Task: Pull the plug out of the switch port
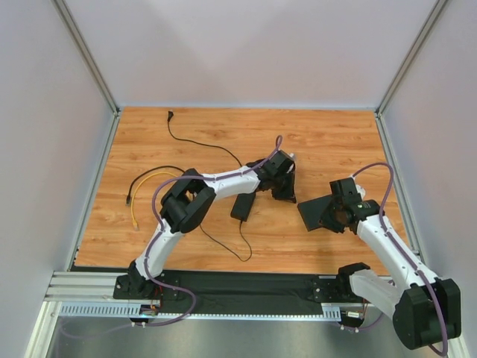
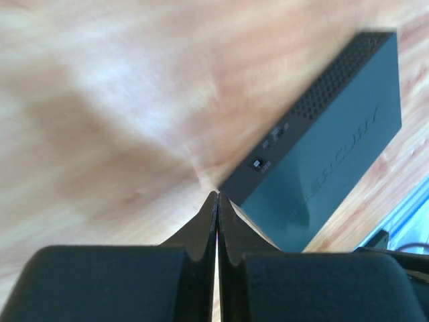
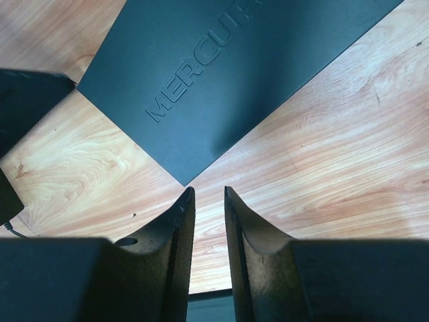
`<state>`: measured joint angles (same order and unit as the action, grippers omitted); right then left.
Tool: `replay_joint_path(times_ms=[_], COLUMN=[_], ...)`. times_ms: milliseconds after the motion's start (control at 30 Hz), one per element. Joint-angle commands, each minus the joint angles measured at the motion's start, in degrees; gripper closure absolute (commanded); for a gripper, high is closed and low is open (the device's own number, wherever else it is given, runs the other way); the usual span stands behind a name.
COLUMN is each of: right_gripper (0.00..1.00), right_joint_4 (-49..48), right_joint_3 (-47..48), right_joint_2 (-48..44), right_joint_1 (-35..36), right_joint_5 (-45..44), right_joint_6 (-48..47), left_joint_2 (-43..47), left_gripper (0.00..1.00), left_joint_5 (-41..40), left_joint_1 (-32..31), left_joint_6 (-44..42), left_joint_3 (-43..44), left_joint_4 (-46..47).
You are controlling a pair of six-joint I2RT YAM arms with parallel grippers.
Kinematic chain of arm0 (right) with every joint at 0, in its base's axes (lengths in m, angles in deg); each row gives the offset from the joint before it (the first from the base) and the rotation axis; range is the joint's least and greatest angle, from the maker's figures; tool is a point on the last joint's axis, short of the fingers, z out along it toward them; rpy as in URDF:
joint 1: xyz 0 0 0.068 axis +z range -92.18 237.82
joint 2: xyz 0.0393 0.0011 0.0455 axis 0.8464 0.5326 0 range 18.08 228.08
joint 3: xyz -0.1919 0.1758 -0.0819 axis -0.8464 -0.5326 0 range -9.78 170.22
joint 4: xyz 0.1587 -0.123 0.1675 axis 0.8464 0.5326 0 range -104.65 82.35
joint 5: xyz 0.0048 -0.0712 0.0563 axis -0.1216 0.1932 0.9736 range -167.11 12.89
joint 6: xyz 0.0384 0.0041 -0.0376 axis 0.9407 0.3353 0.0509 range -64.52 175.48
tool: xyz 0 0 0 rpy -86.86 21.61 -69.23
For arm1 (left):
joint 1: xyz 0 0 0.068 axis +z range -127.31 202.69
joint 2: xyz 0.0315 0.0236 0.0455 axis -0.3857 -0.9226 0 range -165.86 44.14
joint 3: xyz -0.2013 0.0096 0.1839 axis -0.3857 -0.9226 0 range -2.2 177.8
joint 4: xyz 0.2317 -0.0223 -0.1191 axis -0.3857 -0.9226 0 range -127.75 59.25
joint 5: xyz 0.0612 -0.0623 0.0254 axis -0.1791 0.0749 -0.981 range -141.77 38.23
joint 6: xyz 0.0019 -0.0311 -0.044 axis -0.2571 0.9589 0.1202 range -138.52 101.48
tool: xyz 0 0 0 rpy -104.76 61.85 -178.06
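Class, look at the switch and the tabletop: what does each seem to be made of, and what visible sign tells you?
Switch: matte black casing, lettering moulded into the top, perforated side; probably plastic, possibly painted metal. Tabletop: wood grain with a soft sheen; wood or laminate.

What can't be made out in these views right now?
Top view: right gripper hides part of the flat matte-black switch box; ports too small to see.
Left wrist: blurred; no plug discernible on the switch's side.
Right wrist: top edge cuts off the switch; ports out of frame.
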<state>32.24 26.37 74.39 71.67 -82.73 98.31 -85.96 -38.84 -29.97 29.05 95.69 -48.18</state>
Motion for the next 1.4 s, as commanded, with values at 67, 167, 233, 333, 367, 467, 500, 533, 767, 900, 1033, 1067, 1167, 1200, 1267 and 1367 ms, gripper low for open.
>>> replay_joint_path(times_ms=[67,167,233,333,367,467,500,533,767,900,1033,1067,1167,1200,1267,1367], right_gripper=[0.73,0.71,0.71,0.70,0.69,0.68,0.66,0.65,0.49,0.33,0.13,0.09,0.00,0.00,0.00,0.00], right_joint_4=[-4.26,-5.67,-6.81,-8.39,-8.83,-10.68,-11.99,-12.70,-19.64,-23.24,-26.32,-26.85,-28.86,-29.83,-33.07,-36.69], right_joint_3=[0.07,-0.19,-0.19,-0.02,0.07,-0.19,-0.80,-1.16,-6.87,-11.61,-16.36,-17.15,-19.08,-19.87,-23.54,-28.48], right_joint_2=[1.78,2.22,2.13,1.87,1.87,1.78,1.52,1.43,-1.73,-5.42,-9.37,-9.99,-10.35,-10.43,-12.00,-18.05], right_joint_1=[0.39,1.01,1.62,2.76,2.94,3.20,3.20,3.29,3.38,3.38,3.38,3.38,3.29,3.38,3.38,3.38], right_joint_5=[0.09,0.09,0.62,1.23,1.41,2.02,2.37,3.07,3.96,4.05,4.05,4.22,6.92,8.25,9.23,9.41], right_joint_6=[-1.60,-2.31,-2.75,-3.28,-3.71,-4.33,-4.42,-4.33,-2.93,-1.88,0.76,1.03,2.43,2.96,5.67,9.62], left_joint_2=[6.52,13.71,20.83,31.20,33.92,48.57,51.67,54.49,78.90,89.30,95.99,97.92,102.13,103.29,107.85,116.96], left_gripper=[1.00,0.99,0.97,0.94,0.94,0.92,0.88,0.84,0.68,0.48,0.41,0.38,0.33,0.32,0.30,0.29], left_joint_5=[-3.25,-7.47,-10.63,-12.75,-12.75,-10.31,-9.16,-7.93,-5.98,-5.37,-2.74,-2.21,-1.15,-1.15,-1.06,-1.68], left_joint_1=[2.13,2.65,2.74,3.96,4.49,8.62,9.68,11.51,13.11,13.99,14.34,14.34,14.34,14.34,14.34,14.34], left_joint_6=[-5.46,-7.92,-9.07,-10.92,-11.01,-9.52,-8.73,-8.64,-9.61,-5.92,0.14,2.59,7.33,8.40,11.12,12.98], left_joint_3=[0.73,-4.09,-10.32,-20.08,-22.54,-36.92,-39.85,-42.58,-60.24,-69.39,-77.48,-80.45,-86.95,-88.64,-92.86,-96.82], left_joint_4=[-3.47,-4.54,-4.46,-3.66,-3.49,-0.43,0.72,2.47,-0.40,-1.29,2.47,3.27,8.28,9.51,11.71,11.19])
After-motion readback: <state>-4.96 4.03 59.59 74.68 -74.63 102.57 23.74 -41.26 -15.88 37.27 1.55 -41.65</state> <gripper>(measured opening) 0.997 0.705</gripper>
